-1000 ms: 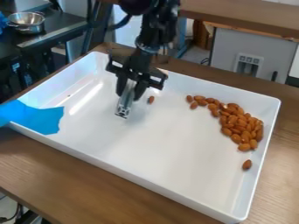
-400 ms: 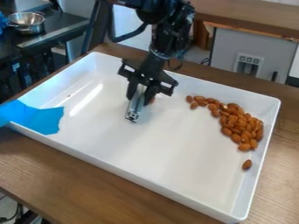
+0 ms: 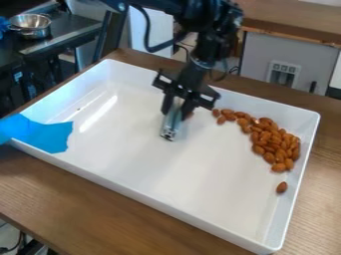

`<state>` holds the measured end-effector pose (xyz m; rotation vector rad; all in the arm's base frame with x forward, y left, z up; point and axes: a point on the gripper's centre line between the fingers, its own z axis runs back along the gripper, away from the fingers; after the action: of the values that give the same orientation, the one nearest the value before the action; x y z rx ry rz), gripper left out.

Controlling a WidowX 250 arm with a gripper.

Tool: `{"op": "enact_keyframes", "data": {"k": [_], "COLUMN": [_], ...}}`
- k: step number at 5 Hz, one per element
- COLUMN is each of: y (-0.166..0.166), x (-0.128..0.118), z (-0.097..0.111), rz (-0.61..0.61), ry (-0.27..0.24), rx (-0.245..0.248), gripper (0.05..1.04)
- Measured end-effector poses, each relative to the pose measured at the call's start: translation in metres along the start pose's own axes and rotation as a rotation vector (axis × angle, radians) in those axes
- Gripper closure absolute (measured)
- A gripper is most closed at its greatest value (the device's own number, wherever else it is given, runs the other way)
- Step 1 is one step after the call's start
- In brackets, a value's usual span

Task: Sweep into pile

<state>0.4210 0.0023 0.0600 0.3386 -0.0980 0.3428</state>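
Observation:
My black gripper (image 3: 178,105) hangs over the upper middle of the white tray (image 3: 153,199), shut on a silver metal tool (image 3: 171,122) whose lower end is at the tray floor. Just right of the gripper, partly hidden by it, is a single almond (image 3: 190,115). The pile of almonds (image 3: 269,142) lies along the tray's right side, with a thin trail of them running up and left toward the gripper. One more almond (image 3: 281,188) sits apart below the pile, by the right wall.
Blue tape (image 3: 47,134) covers the tray's left corner. The tray stands on a wooden table (image 3: 100,214). Far off at the upper left, a metal bowl (image 3: 30,25) rests on a dark surface. A grey panel (image 3: 293,60) stands behind the table.
My gripper has moved right with the metal tool, toward the pile. The single almond beside it has shifted right too. The pile has stayed as it was.

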Motion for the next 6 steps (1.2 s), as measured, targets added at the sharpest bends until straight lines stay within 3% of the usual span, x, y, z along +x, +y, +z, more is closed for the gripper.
{"op": "enact_keyframes", "data": {"k": [2, 4, 5, 6], "y": [-0.070, -0.113, -0.107, -0.074], "x": [-0.034, -0.045, -0.055, -0.059], "z": [0.028, 0.044, 0.047, 0.068], "rz": [-0.096, -0.112, -0.113, -0.080], "ry": [-0.008, -0.052, -0.054, -0.065], "rx": [-0.059, -0.082, -0.088, -0.118], "gripper": [0.708, 0.708, 0.708, 0.708]}}
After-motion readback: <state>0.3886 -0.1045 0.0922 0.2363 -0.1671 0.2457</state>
